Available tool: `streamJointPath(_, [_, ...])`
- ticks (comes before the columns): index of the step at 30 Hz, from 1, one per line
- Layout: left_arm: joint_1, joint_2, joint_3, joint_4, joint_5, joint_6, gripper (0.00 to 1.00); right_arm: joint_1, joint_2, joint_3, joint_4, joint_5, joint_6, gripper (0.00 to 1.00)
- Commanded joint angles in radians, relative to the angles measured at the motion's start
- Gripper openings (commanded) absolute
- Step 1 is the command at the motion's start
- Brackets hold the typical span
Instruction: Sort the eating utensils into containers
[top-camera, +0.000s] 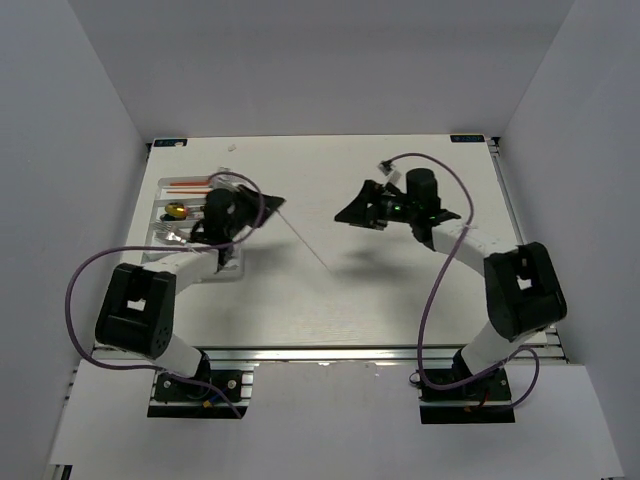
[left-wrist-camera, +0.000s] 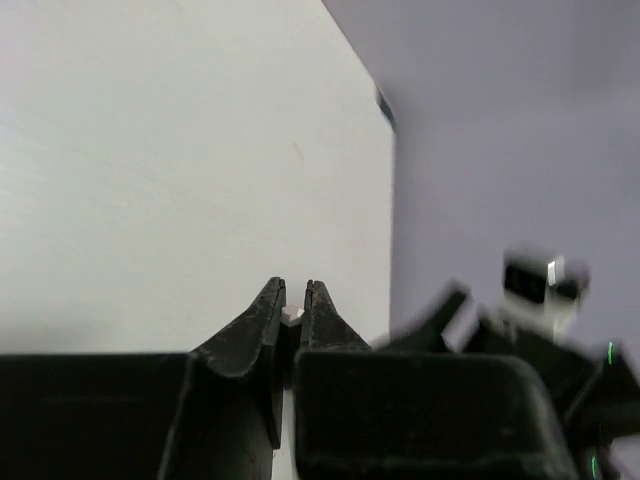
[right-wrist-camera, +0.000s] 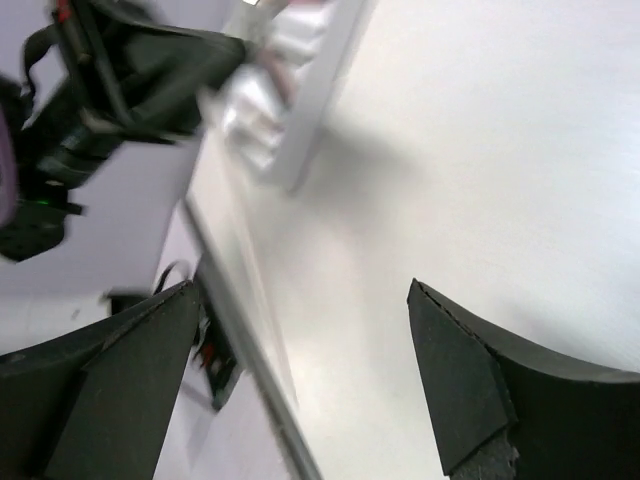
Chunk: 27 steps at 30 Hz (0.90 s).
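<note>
I see my left gripper (left-wrist-camera: 293, 296) clenched on a clear stick (top-camera: 303, 243), which slants across mid-frame just right of the white cutlery tray (top-camera: 158, 222) at upper left. My right gripper (right-wrist-camera: 302, 292) is spread wide, holding nothing.

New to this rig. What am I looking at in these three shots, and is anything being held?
You see two robot arms bolted to the near edge of a white table. One picture comes from a fixed camera above and behind them. The other two come from a camera on each wrist, looking out past that arm's own jaws. At the far left sits a white cutlery tray holding red sticks, a gold-bowled spoon and silver pieces. The left gripper has its jaws closed on something small and pale, apparently the thin clear stick slanting away from it in the top view. The right gripper is wide open and empty.
</note>
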Motion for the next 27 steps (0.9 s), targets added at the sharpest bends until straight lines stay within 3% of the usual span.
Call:
streamJointPath(1, [0.276, -0.046, 0.060, -0.265, -0.105, -0.037, 0.00, -0.095, -0.121, -0.025, -0.157, 0.170, -0.051, 0.89])
streamJointPath(3, [0.421, -0.036, 0.111, -0.325, -0.169, -0.056, 0.00, -0.104, -0.169, -0.037, -0.212, 0.226, -0.105, 0.89])
streamJointPath(9, [0.613, 0.136, 0.305, -0.356, -0.240, -0.157, 0.00, -0.109, -0.213, -0.075, -0.238, 0.238, -0.148, 0.89])
streamJointPath(17, [0.675, 0.414, 0.519, -0.347, -0.293, -0.205, 0.00, -0.109, -0.200, -0.085, -0.254, 0.203, -0.178, 0.89])
streamJointPath(27, [0.678, 0.498, 0.582, -0.284, -0.290, -0.191, 0.11, -0.109, -0.144, -0.062, -0.262, 0.177, -0.211, 0.89])
